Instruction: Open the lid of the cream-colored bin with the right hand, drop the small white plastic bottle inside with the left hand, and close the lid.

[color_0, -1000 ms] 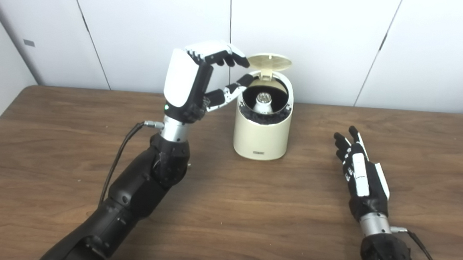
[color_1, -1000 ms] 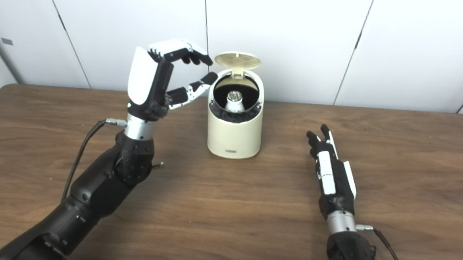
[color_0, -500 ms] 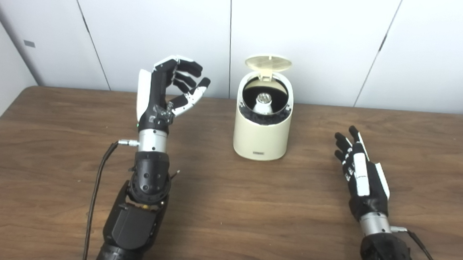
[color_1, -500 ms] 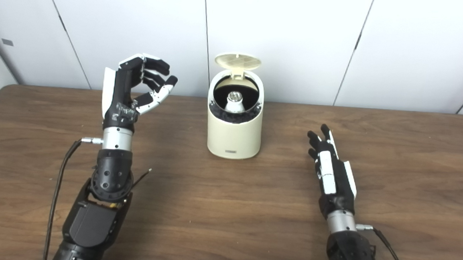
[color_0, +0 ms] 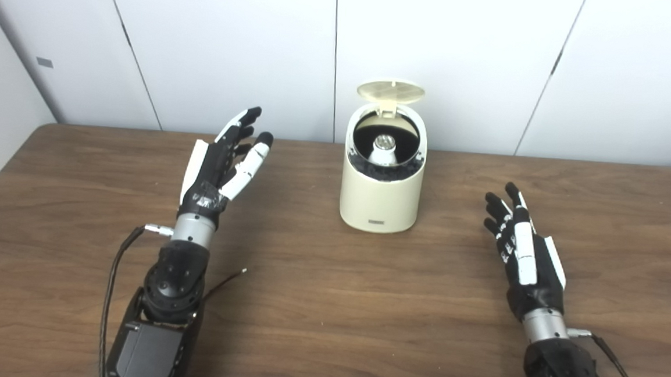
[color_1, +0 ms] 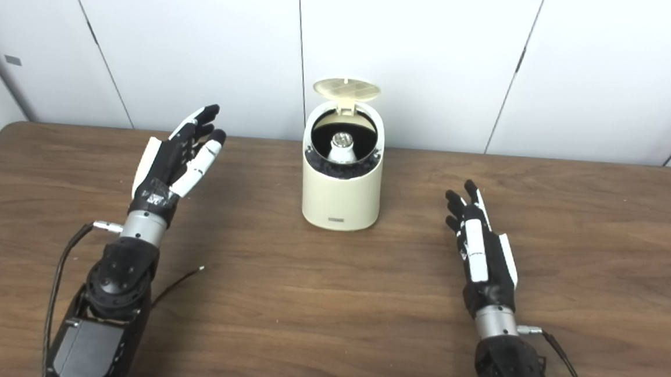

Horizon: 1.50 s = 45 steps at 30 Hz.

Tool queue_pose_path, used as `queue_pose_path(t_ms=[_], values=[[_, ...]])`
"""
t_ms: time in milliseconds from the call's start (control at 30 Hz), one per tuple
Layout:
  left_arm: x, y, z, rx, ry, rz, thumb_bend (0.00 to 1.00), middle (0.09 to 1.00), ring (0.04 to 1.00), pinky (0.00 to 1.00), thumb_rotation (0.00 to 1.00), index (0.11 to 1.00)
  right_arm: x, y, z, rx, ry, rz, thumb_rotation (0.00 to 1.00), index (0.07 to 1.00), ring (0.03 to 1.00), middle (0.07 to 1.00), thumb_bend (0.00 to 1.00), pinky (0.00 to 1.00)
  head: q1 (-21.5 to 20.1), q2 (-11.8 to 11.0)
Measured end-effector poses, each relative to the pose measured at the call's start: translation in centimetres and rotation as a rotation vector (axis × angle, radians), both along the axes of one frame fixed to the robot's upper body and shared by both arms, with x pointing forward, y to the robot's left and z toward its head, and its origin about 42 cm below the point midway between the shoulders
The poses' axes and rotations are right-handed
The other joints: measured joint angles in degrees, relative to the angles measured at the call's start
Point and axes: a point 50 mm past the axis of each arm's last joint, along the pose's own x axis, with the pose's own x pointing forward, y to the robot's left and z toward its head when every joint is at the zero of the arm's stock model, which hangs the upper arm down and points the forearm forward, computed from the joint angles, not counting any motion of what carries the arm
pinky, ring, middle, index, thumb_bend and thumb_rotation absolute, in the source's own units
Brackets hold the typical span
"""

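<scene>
The cream-colored bin (color_0: 380,197) stands at the table's far middle with its round lid (color_0: 391,90) tipped up at the back. Inside its dark opening sits the small white plastic bottle (color_0: 382,151), cap toward me. My left hand (color_0: 220,164) is well to the left of the bin, high over the table, open with fingers stretched out and holding nothing. To the right of the bin my right hand (color_0: 521,252) is held above the table, open, also holding nothing.
The brown wooden table (color_0: 328,304) runs across the whole view, backed by a white panelled wall (color_0: 466,56). Thin cables trail from both wrists over the tabletop.
My left hand has pulled back from the bin's rim, dropped down to the left and spread its curled fingers straight. The right hand, bin, lid and bottle have stayed put.
</scene>
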Motion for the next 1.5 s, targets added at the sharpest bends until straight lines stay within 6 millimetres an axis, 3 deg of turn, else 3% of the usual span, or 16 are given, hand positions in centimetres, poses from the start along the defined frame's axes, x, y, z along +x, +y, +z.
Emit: queue_pose_path(t_ms=[67,200,433,600,767,967,1300,1500], values=[[-0.1,0.3,-0.5,-0.033,0.023,-0.020,0.51,1.000,0.998,0.99,0.93,0.997,-0.1,-0.2,0.0,-0.003,-0.001,-0.002,0.95,0.934,0.961,0.917,0.64,0.96,-0.18,0.00],[-0.8,0.2,-2.1,-0.168,0.067,-0.041,0.43,1.000,1.000,1.00,0.98,1.000,-0.4,-0.6,0.2,-0.008,0.006,-0.012,0.96,0.917,0.954,0.912,0.64,0.95,-0.97,0.18],[-2.1,-1.1,-4.5,-0.259,0.085,-0.066,0.45,1.000,1.000,1.00,0.93,1.000,0.0,-1.1,1.0,-0.039,-0.005,-0.034,0.98,0.908,0.948,0.910,0.63,0.92,-2.28,0.00],[-2.5,-1.3,-5.0,-0.296,0.093,-0.054,0.48,1.000,1.000,1.00,0.93,1.000,1.5,-1.3,3.7,-0.073,-0.048,-0.017,0.98,0.887,0.942,0.906,0.63,0.93,-2.99,-0.26],[-3.1,-1.2,-5.5,-0.316,0.115,-0.043,0.43,1.000,1.000,1.00,0.90,1.000,3.4,-1.2,6.4,-0.125,-0.104,0.019,0.95,0.888,0.933,0.904,0.63,0.94,-3.08,-0.18],[-4.0,-1.3,-6.4,-0.320,0.141,-0.038,0.44,1.000,1.000,1.00,0.93,1.000,4.8,-1.2,9.2,-0.212,-0.170,0.041,0.98,0.887,0.943,0.913,0.61,0.94,-3.96,-0.26],[-4.3,-2.2,-6.3,-0.311,0.139,-0.047,0.43,1.000,1.000,1.00,0.92,1.000,6.6,2.1,14.5,-0.447,-0.248,0.102,1.00,0.875,0.905,0.904,0.60,0.84,-4.57,-0.62],[-4.5,-2.2,-6.5,-0.310,0.144,-0.045,0.44,1.000,1.000,1.00,0.95,1.000,8.0,3.7,16.0,-0.511,-0.259,0.129,1.00,0.869,0.878,0.888,0.59,0.81,-4.84,-0.97]])
